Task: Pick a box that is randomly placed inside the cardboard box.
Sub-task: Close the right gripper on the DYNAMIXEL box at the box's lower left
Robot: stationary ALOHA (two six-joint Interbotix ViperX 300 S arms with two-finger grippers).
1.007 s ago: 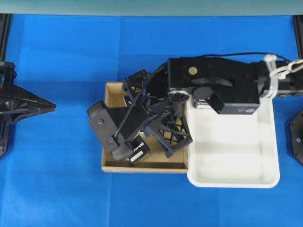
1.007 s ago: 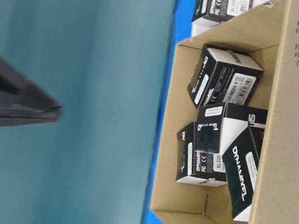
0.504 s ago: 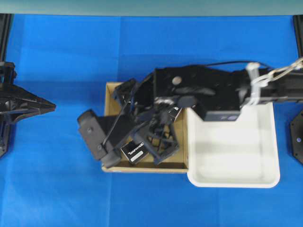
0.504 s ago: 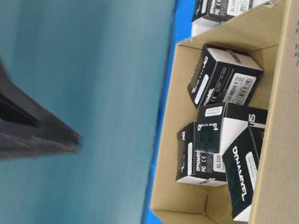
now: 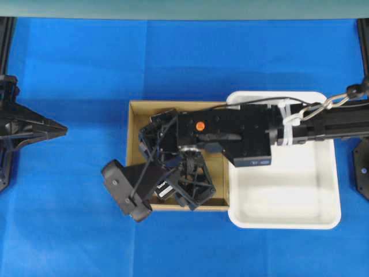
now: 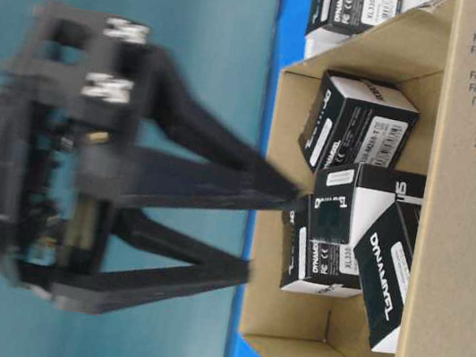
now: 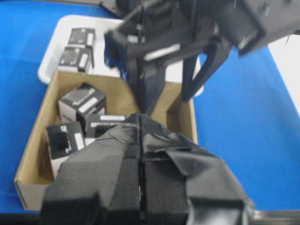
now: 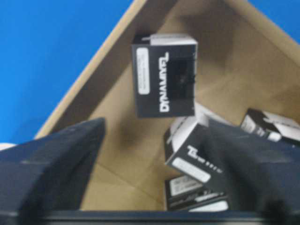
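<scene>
Right gripper (image 6: pixel 257 227) poised over the cardboard box (image 5: pixel 134 124), fingers spread apart

Inside the cardboard box lie several black cartons; one box (image 8: pixel 164 75) with white lettering rests near a corner of the cardboard box, ahead of the gripper and untouched by either finger. A white tray (image 5: pixel 288 202) touches the cardboard box along one side. The left gripper (image 5: pixel 57 130) sits well apart from the cardboard box, its fingers pressed together

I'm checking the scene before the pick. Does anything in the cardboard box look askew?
Yes. The black cartons lie jumbled in the cardboard box, tilted and leaning on each other, not in rows. The right end effector is open at the box's opening.
</scene>
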